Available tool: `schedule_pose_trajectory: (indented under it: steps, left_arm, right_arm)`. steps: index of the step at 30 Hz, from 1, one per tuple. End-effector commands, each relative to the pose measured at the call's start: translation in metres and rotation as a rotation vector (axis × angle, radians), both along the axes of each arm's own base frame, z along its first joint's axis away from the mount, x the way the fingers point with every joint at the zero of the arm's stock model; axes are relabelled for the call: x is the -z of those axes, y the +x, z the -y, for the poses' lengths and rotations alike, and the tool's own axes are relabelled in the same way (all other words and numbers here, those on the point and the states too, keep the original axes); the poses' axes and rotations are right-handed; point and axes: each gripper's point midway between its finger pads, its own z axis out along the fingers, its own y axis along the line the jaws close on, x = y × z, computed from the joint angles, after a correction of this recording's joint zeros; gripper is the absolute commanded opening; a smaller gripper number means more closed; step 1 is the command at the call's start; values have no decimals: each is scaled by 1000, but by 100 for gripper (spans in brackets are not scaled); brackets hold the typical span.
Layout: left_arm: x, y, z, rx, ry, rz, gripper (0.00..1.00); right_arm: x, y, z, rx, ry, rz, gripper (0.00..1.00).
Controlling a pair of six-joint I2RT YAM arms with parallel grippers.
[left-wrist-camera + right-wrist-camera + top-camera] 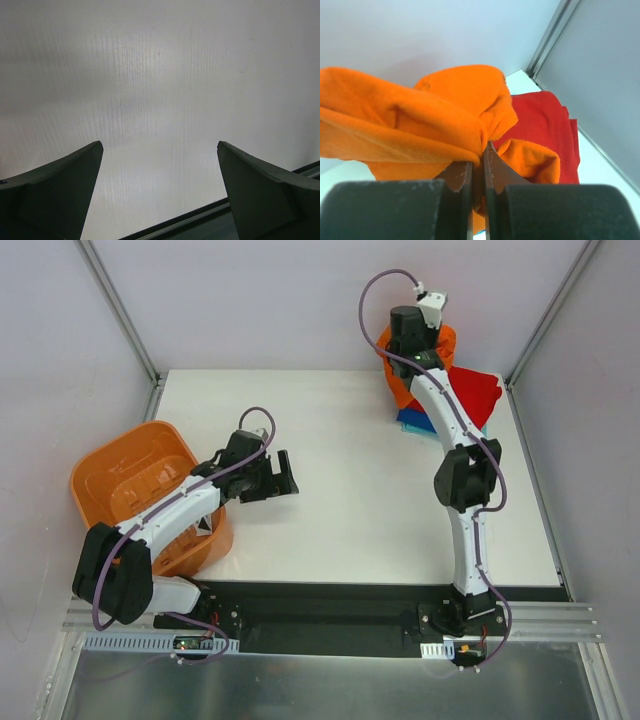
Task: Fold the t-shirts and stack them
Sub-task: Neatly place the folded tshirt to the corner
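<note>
The white counter (360,510) carries an orange slotted basket (120,475) at its left edge. At the far right corner, the bunched orange t-shirt (420,115) hangs lifted above 3 folded shirts. These are the red t-shirt (478,390), which lies on top, and the blue and light blue t-shirts (415,422), whose edges show beneath it. The right tool (479,150) is clamped on a fold of the orange cloth. The left tool (159,144) hovers over bare counter near the basket, fingers wide apart, holding nothing.

Overhead and close wrist view share orange shirt (443,343) (410,117).
</note>
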Motion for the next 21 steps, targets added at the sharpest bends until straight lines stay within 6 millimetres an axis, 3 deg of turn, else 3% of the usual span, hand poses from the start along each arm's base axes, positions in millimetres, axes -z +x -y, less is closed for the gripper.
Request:
schedule_pose_trajectory:
  steps: [1, 10, 15, 20, 21]
  left_arm:
    - [-6, 10, -2, 0, 14, 13, 99]
    - [-2, 12, -4, 0, 22, -8, 99]
    - [-2, 13, -4, -3, 22, -8, 99]
    - [2, 12, -1, 5, 11, -34, 99]
    - [4, 11, -1, 5, 13, -38, 99]
  right_arm:
    - [-63, -11, 29, 56, 246, 226, 1]
    - [8, -6, 61, 159, 580, 181, 1]
    - [6, -20, 79, 227, 571, 201, 1]
    - [20, -38, 107, 312, 643, 199, 1]
    - [35, -43, 111, 334, 648, 172, 1]
